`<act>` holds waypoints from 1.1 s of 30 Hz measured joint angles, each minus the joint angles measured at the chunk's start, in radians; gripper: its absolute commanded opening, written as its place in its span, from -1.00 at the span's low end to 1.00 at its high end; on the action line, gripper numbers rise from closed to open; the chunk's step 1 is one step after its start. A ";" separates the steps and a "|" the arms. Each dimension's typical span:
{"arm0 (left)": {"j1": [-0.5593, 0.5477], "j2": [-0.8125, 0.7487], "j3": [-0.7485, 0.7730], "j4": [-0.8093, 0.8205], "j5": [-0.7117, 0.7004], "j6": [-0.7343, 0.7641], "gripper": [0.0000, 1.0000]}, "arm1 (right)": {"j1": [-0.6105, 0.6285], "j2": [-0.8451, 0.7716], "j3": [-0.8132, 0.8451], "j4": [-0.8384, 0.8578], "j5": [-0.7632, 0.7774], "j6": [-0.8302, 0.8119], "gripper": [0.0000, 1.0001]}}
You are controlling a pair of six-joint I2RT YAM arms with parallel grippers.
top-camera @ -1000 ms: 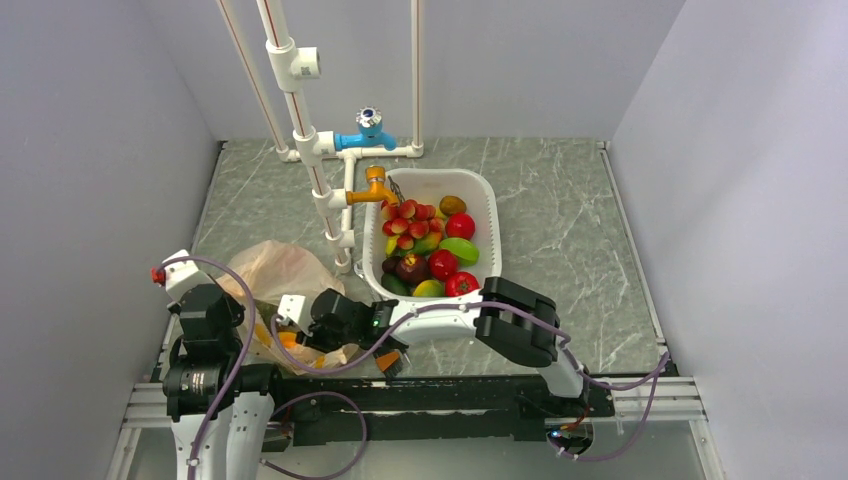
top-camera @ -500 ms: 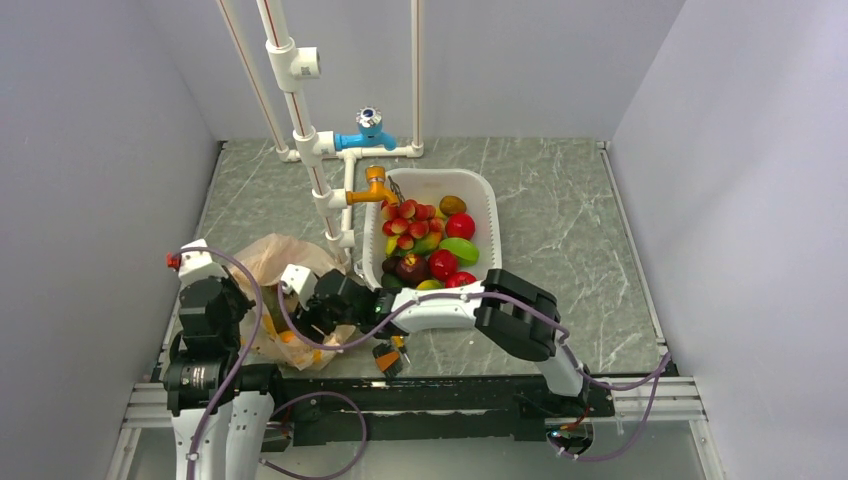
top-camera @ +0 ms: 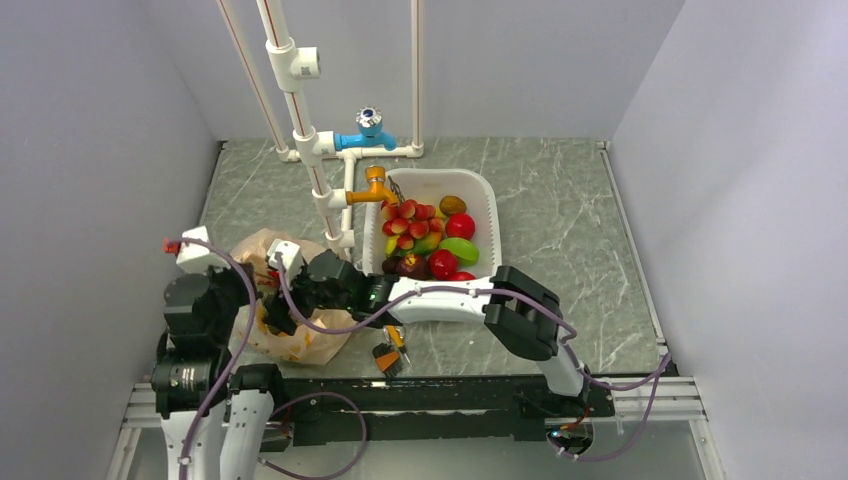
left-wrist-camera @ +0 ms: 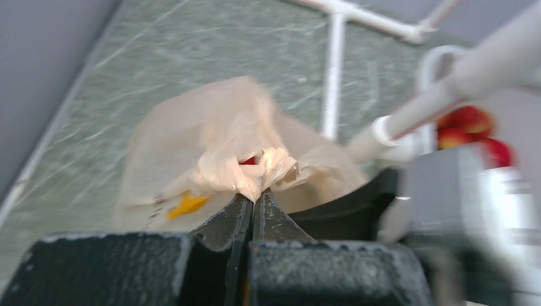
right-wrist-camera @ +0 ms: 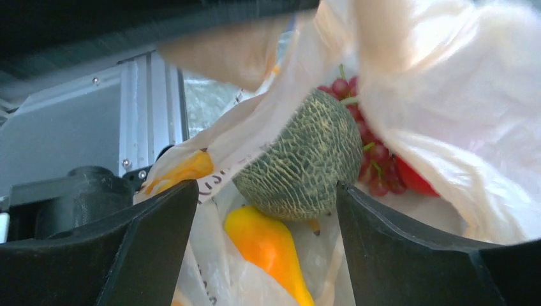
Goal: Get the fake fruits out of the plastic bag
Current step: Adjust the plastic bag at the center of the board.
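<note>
The beige plastic bag (top-camera: 300, 340) lies at the near left of the table. My left gripper (left-wrist-camera: 257, 193) is shut on a bunched fold of the plastic bag (left-wrist-camera: 191, 140) and holds its mouth up. My right gripper (right-wrist-camera: 265, 191) is open inside the mouth. Between and just beyond its fingers sits the grey-green netted melon (right-wrist-camera: 303, 162), touched by neither finger. A yellow-orange fruit (right-wrist-camera: 271, 245) lies under the melon. Behind it are the red grapes (right-wrist-camera: 376, 162) and part of a large red fruit (right-wrist-camera: 415, 180). From above, the right wrist (top-camera: 330, 280) covers the bag's opening.
A white basin (top-camera: 487, 200) filled with red, green and yellow fruits stands right of the bag, under an orange tap (top-camera: 372, 185) on white pipes (top-camera: 315, 170). A small orange and black object (top-camera: 388, 357) lies near the front edge. Grey walls close in both sides.
My right gripper has moved left, up and back, and its jaws have opened wide. The left gripper has drawn the bag's edge up and back.
</note>
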 measured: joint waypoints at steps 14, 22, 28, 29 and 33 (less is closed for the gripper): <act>-0.001 0.244 0.274 -0.033 0.426 -0.090 -1.00 | -0.098 -0.095 -0.238 0.063 -0.022 0.088 0.48; -0.003 0.076 0.291 -0.274 0.178 -0.043 -1.00 | -0.079 -0.104 -0.237 0.103 -0.074 0.079 0.97; -0.004 0.045 0.309 -0.350 0.046 -0.048 -1.00 | -0.034 -0.021 -0.062 0.102 -0.050 0.029 0.98; -0.005 0.045 0.318 -0.363 0.026 -0.051 -1.00 | -0.027 -0.007 -0.038 0.099 -0.044 0.021 0.98; -0.008 0.045 0.338 -0.399 -0.039 -0.070 -1.00 | 0.000 0.063 0.071 0.063 -0.014 -0.018 0.98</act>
